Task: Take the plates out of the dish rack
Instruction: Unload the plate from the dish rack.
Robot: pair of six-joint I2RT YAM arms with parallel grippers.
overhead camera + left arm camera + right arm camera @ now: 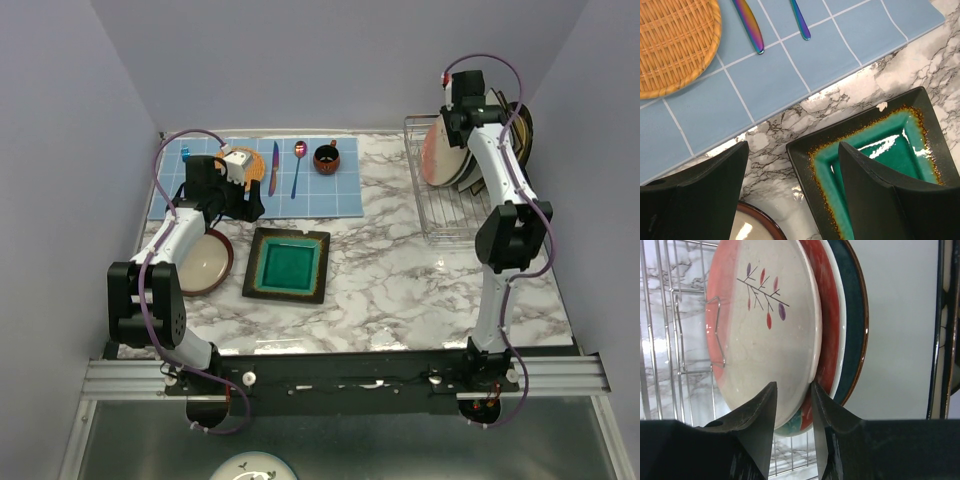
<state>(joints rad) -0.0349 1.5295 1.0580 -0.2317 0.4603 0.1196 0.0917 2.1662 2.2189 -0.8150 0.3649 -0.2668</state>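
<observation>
The silver wire dish rack (pixel 440 215) stands at the back right with several plates upright in it. My right gripper (pixel 450 125) is at their top. In the right wrist view it (pixel 793 385) is closing on the rim of the front plate (pixel 765 335), pink-edged with a twig design. Behind it stand a red-rimmed plate (pixel 827 315) and a dark blue plate (pixel 855 315). A square teal plate (pixel 287 264) and a cream, dark-red-rimmed plate (pixel 205 262) lie on the table. My left gripper (pixel 245 200) is open and empty above the gap between them (pixel 791 150).
A blue grid placemat (pixel 330 195) at the back left holds an orange woven mat (pixel 670 45), a knife (pixel 273 167), a spoon (pixel 298 165) and a small dark-red cup (pixel 326 158). More plates (pixel 942 340) stand at the rack's far end. Walls close in on both sides.
</observation>
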